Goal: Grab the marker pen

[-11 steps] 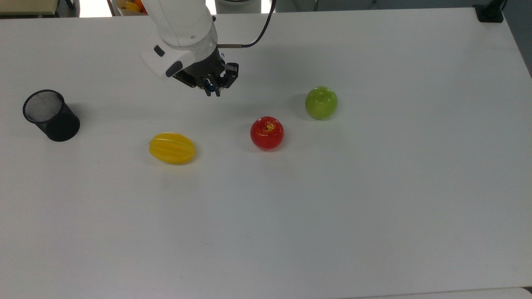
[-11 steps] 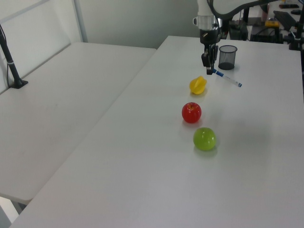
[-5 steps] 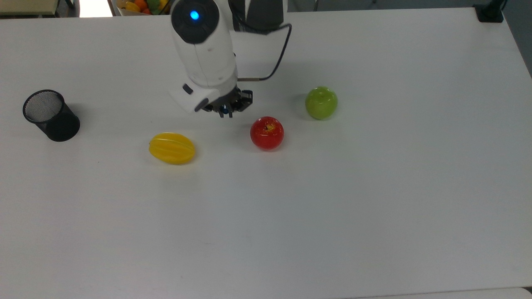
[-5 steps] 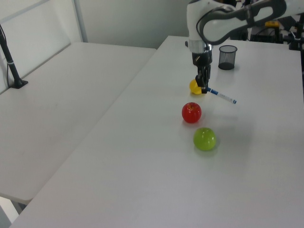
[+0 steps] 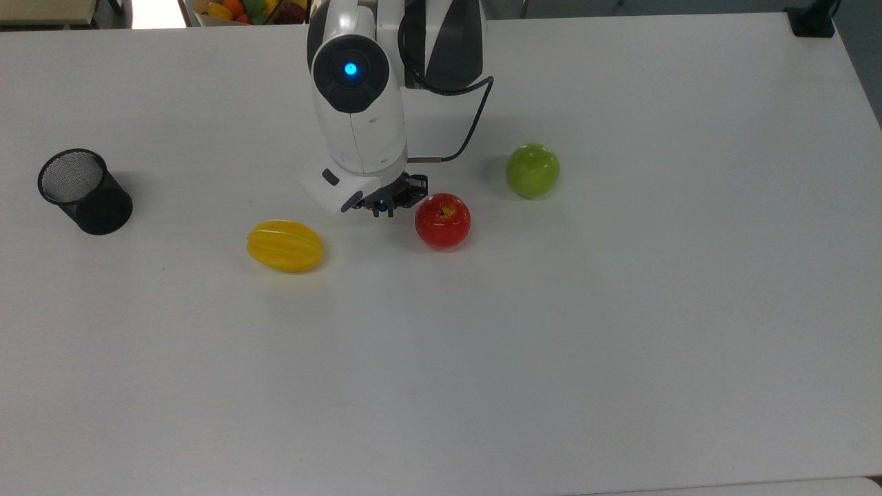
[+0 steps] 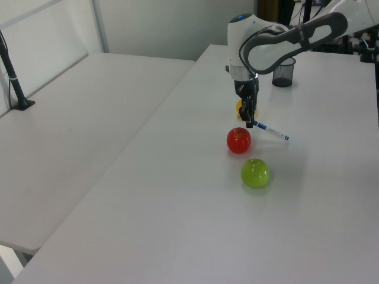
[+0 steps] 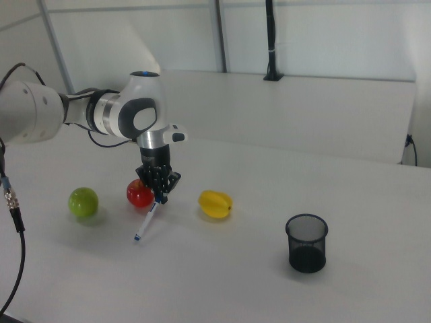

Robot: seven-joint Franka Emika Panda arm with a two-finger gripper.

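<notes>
White-barrelled and blue at both ends, the marker pen (image 6: 269, 129) is held tilted, its capped end pinched in the closed pincer (image 6: 249, 122) and its far end slanting down to rest on the bench (image 6: 177, 195); in the right view the marker pen (image 7: 146, 222) slopes down to the right view's left from the pincer (image 7: 159, 198). Taking the red apple (image 5: 442, 220) as the landmark, the pincer (image 5: 383, 209) hovers just beside it on the top view's left. The green apple (image 5: 532, 170) sits near the red apple on the other side, up and to the top view's right. The yellow starfruit (image 5: 285, 245) lies beyond the pincer, to the top view's left of the red apple. The black mesh cup (image 5: 85, 191) stands well apart from the red apple, far toward the top view's left edge.
</notes>
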